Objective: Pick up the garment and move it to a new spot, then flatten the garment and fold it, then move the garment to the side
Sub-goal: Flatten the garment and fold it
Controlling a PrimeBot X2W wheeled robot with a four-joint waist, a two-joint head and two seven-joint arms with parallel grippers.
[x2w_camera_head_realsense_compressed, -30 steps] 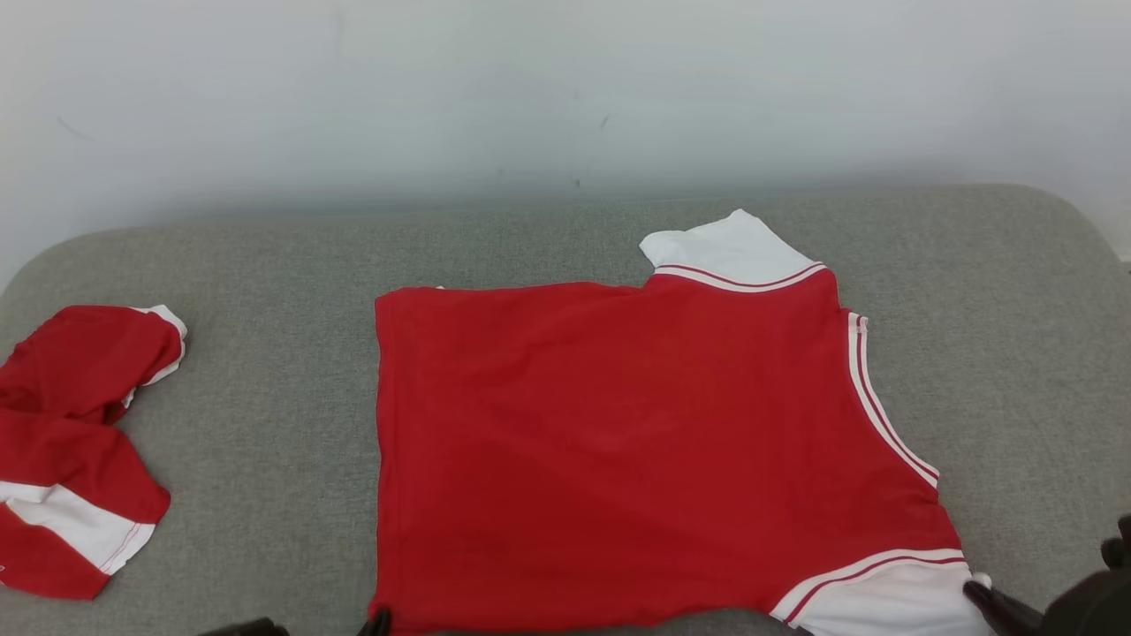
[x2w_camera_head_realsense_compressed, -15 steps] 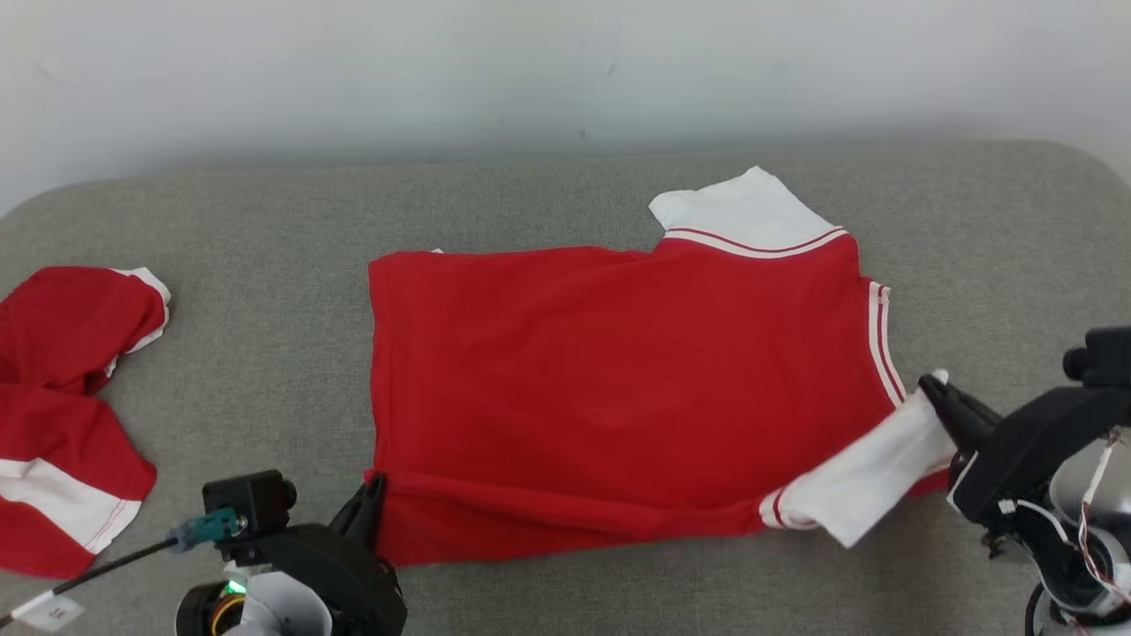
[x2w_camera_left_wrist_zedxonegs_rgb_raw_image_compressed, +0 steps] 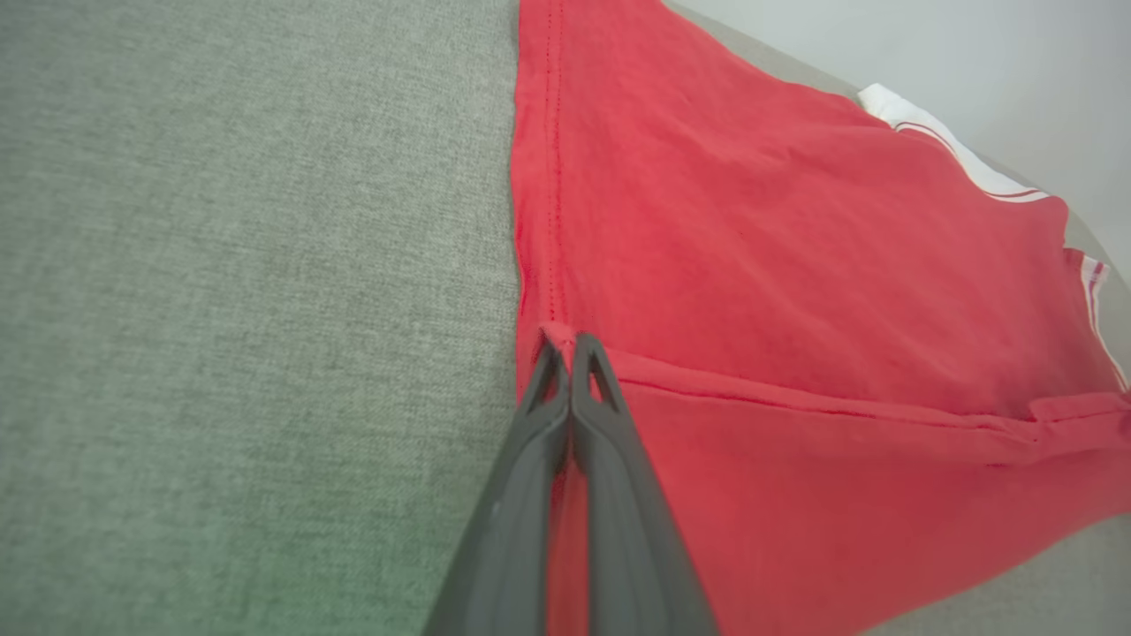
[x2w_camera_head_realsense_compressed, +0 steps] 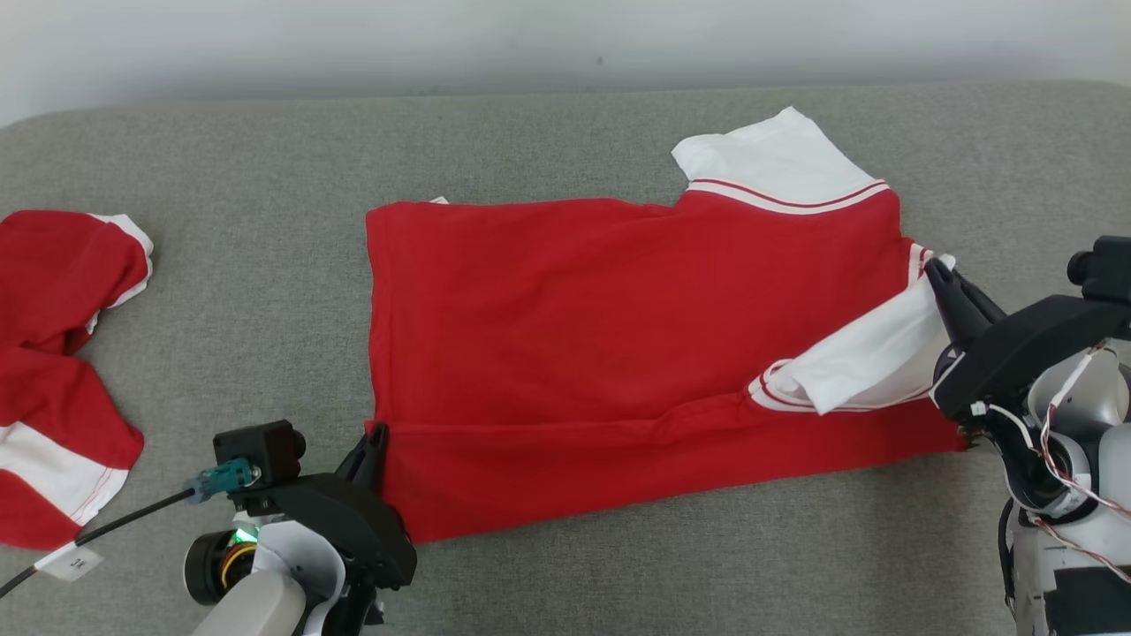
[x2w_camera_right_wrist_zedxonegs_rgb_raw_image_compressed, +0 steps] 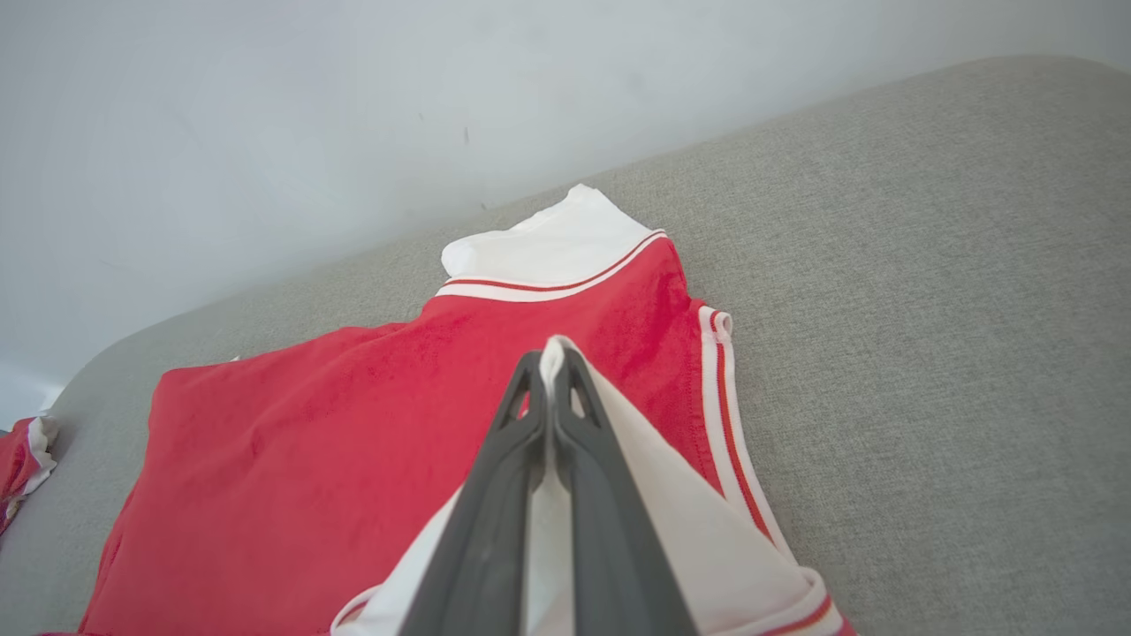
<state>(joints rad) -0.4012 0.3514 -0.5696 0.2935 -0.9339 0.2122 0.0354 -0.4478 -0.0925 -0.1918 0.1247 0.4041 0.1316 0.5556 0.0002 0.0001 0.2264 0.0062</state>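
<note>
— Head view first: where is the garment (x2w_camera_head_realsense_compressed: 618,336)?
— It is spread on the grey cushion (x2w_camera_head_realsense_compressed: 565,132), about midway along it. Its red body lies mostly flat, with the hem to the left and the neck end to the right.
— And the sleeves?
— The far sleeve (x2w_camera_head_realsense_compressed: 778,159), white with a red stripe, lies flat on the side toward the pale wall (x2w_camera_head_realsense_compressed: 565,35). The near sleeve (x2w_camera_head_realsense_compressed: 857,362) is raised off the cushion and drawn up over the red body.
— What holds it up?
— The right gripper (x2w_camera_head_realsense_compressed: 935,268). The right wrist view shows its two dark fingers pressed together on the white cuff, with the cloth pinched between the tips.
— And the left gripper (x2w_camera_head_realsense_compressed: 377,433)?
— It is at the near hem corner. In the left wrist view the fingers are closed tight on the red corner, just where the stitched hem ends. A raised crease (x2w_camera_left_wrist_zedxonegs_rgb_raw_image_compressed: 795,402) runs from that pinch across toward the near sleeve.
— So both are clamped on cloth?
— Yes. Neither pair of fingers has any gap, and each grips the same garment at opposite ends of its near edge. That strip sits slightly lifted along the crease.
— Anything else on the cushion?
— A second red-and-white garment (x2w_camera_head_realsense_compressed: 53,353) lies crumpled at the left end, well apart from the first.
</note>
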